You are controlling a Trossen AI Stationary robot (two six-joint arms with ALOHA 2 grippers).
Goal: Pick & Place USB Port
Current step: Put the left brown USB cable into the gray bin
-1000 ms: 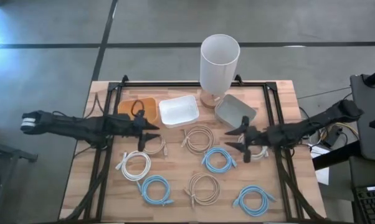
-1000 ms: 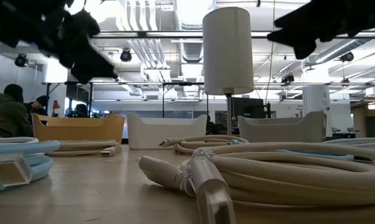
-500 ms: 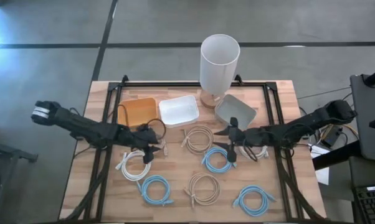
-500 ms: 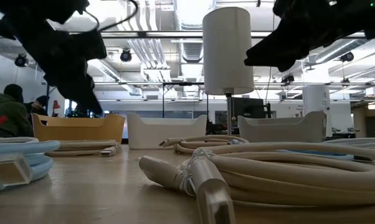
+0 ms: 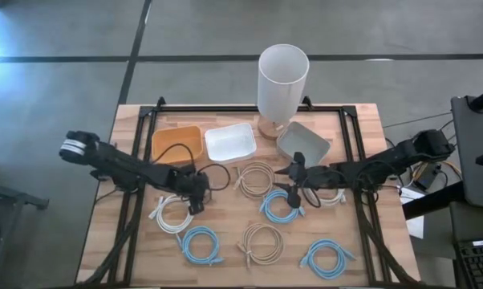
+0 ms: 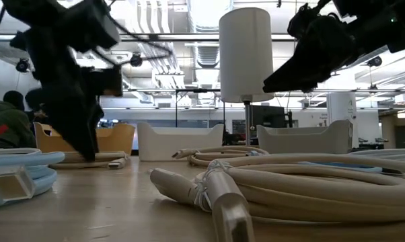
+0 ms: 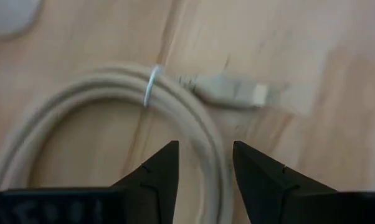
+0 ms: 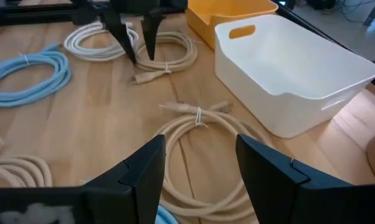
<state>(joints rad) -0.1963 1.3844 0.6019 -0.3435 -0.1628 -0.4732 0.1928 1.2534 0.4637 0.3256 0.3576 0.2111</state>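
Note:
Several coiled USB cables lie on the wooden table. My left gripper (image 5: 196, 199) points down, open, over a beige coil (image 7: 113, 93). Its two fingers stand on either side of the bundle of strands, close to the coil's plug (image 7: 237, 94). I cannot tell whether they touch it. My right gripper (image 5: 292, 182) hovers open above the table, between another beige coil (image 5: 256, 178) and a blue coil (image 5: 282, 206). In the right wrist view that beige coil (image 8: 200, 140) lies just beyond its fingers.
Along the far side stand an orange bin (image 5: 177, 143), a white bin (image 5: 229, 143), a grey bin (image 5: 303, 144) and a tall white cylinder (image 5: 283, 80). More coils lie nearer: white (image 5: 171, 213), blue (image 5: 201, 245), beige (image 5: 261, 241), blue (image 5: 327, 258). People sit beyond the table.
My left gripper has moved from beside the orange bin toward the near edge, tipped nose-down and come down onto the beige coil. My right gripper has moved toward the table's left and lower, toward the middle beige coil. No cable has moved.

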